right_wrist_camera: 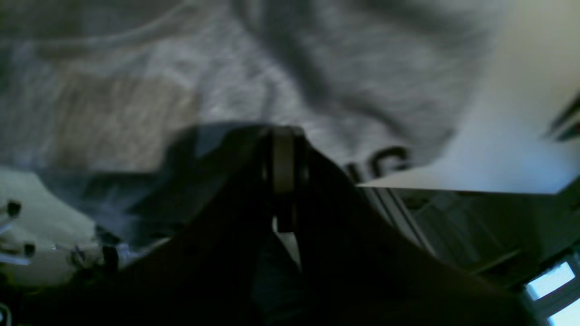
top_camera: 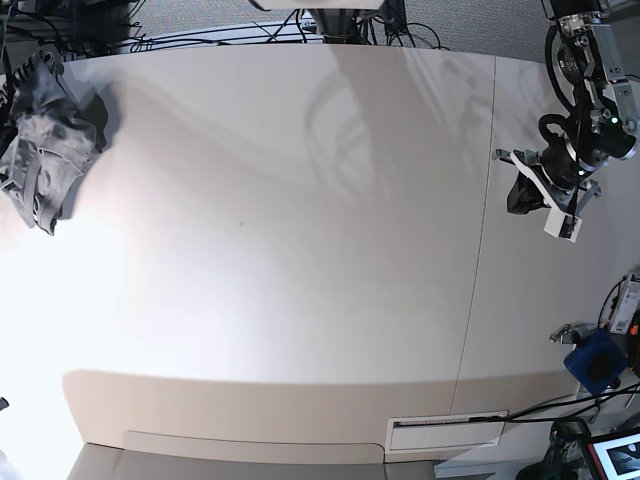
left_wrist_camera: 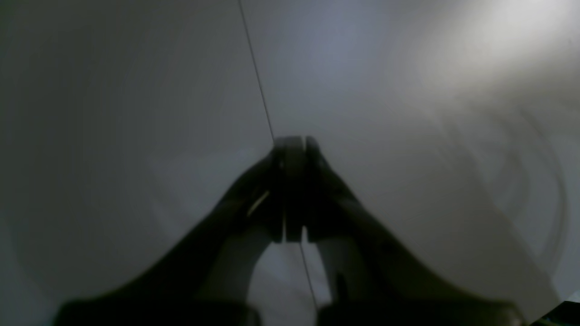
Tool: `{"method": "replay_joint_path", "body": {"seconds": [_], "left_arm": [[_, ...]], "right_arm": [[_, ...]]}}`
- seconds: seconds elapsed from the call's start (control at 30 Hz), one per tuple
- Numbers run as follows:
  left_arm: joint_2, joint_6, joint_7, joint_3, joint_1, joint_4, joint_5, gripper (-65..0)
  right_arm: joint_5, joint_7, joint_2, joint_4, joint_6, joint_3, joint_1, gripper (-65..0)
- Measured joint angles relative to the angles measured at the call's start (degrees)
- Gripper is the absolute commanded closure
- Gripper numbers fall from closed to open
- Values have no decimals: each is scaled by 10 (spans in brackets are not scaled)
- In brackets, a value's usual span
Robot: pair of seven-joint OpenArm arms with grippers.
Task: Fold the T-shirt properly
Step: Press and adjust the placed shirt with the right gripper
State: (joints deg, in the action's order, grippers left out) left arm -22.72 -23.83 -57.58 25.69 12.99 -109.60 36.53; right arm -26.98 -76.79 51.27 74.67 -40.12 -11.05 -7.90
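T-shirt (top_camera: pixel 45 140) bunched at the table's (top_camera: pixel 300 230) far corner — half off the edge. Left gripper (left_wrist_camera: pixel 293 149) jaws pressed together over bare table, holding nothing; right gripper (right_wrist_camera: pixel 284 136) jaws closed on the shirt. Risk — shirt slides off if it's let go.

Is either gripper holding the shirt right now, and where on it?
Left gripper is shut on nothing, over bare table. Right gripper is shut on the T-shirt, but too blurred to tell just where.
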Motion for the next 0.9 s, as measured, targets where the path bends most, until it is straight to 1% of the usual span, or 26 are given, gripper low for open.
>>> {"method": "replay_joint_path", "body": {"seconds": [0.1, 0.13, 0.17, 0.23, 0.3, 0.37, 0.47, 0.5, 0.57, 0.7, 0.77, 0.8, 0.9], "left_arm": [[0, 0, 0, 0, 0, 0, 0, 0], [0, 0, 0, 0, 0, 0, 0, 0], [0, 0, 0, 0, 0, 0, 0, 0], [0, 0, 0, 0, 0, 0, 0, 0], [0, 0, 0, 0, 0, 0, 0, 0], [0, 0, 0, 0, 0, 0, 0, 0], [0, 0, 0, 0, 0, 0, 0, 0], [0, 0, 0, 0, 0, 0, 0, 0], [0, 0, 0, 0, 0, 0, 0, 0], [0, 0, 0, 0, 0, 0, 0, 0], [0, 0, 0, 0, 0, 0, 0, 0], [0, 0, 0, 0, 0, 0, 0, 0], [0, 0, 0, 0, 0, 0, 0, 0]], "right_arm": [[-4, 3, 27, 0, 0, 0, 8, 0], [-15, 3, 36, 0, 0, 0, 8, 0], [-26, 3, 41, 0, 0, 0, 8, 0], [-29, 3, 38, 0, 0, -1, 8, 0], [-29, 11, 30, 0, 0, -1, 6, 0], [-24, 38, 21, 0, 0, -1, 6, 0], [27, 94, 2, 0, 0, 0, 6, 0], [39, 101, -6, 0, 0, 0, 6, 0], [55, 105, -26, 0, 0, 0, 6, 0], [59, 107, -65, 0, 0, 0, 3, 0], [71, 107, -85, 0, 1, 0, 3, 0], [86, 108, -92, 1, 3, 0, 5, 0], [95, 104, -104, 2, 5, -5, 8, 0]]}}
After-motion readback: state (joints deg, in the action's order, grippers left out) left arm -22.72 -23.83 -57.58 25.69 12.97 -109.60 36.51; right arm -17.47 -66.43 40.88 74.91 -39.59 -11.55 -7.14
